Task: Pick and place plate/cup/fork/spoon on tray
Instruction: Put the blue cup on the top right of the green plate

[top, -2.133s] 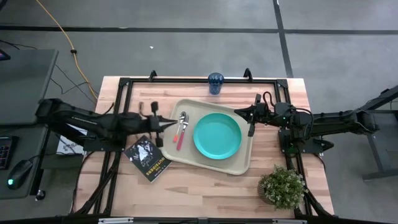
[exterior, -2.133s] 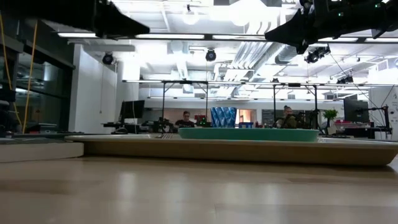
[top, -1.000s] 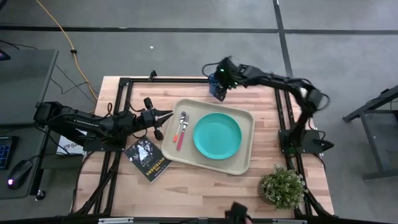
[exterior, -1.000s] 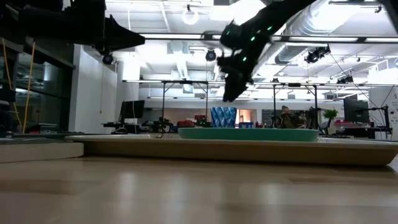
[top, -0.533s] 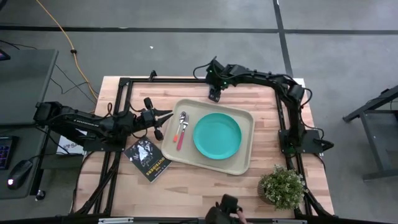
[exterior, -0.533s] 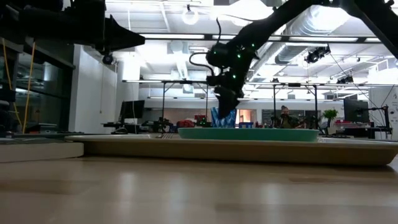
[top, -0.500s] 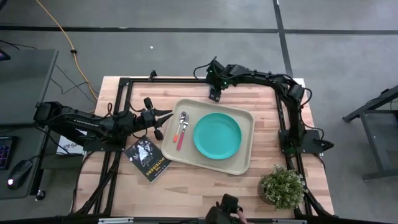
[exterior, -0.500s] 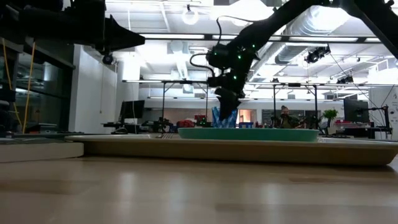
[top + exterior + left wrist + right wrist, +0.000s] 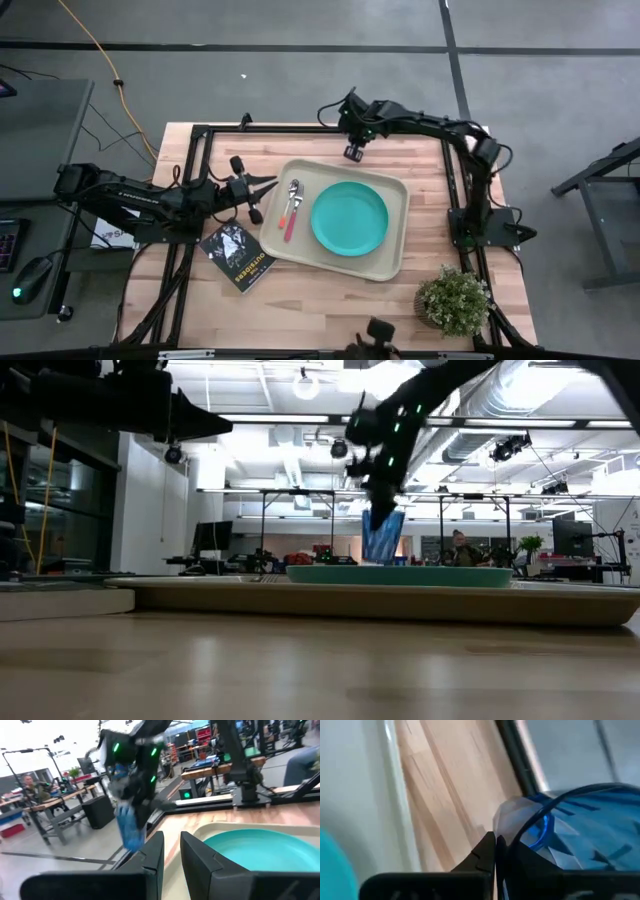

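The right gripper (image 9: 352,150) is positioned over the far edge of the desk (image 9: 330,300), just beyond the far rim of the tray (image 9: 395,258), with its fingers clamped on the wall of the cup (image 9: 383,536). In the low view the cup hangs tilted and clear of the desk surface, behind the plate (image 9: 400,574); in the right wrist view one dark finger (image 9: 482,854) presses the outside of the translucent blue rim (image 9: 555,825). In the left wrist view the cup (image 9: 127,826) shows as a blue blur beneath the right arm. The tray lies at the centre of the desk. The plate (image 9: 349,218) rests flat on the right-hand part of the tray. The spoon (image 9: 292,192) and the fork (image 9: 290,219) lie side by side on the left-hand part of the tray, near its left rim, with the spoon closer to the far edge. The left gripper (image 9: 250,191) waits just off the left rim of the tray, above the desk, with its fingers parted and nothing between them. A black booklet (image 9: 238,254) lies at the near-left corner of the tray, partly touching its rim. A potted plant (image 9: 455,300) stands at the near-right corner of the desk.
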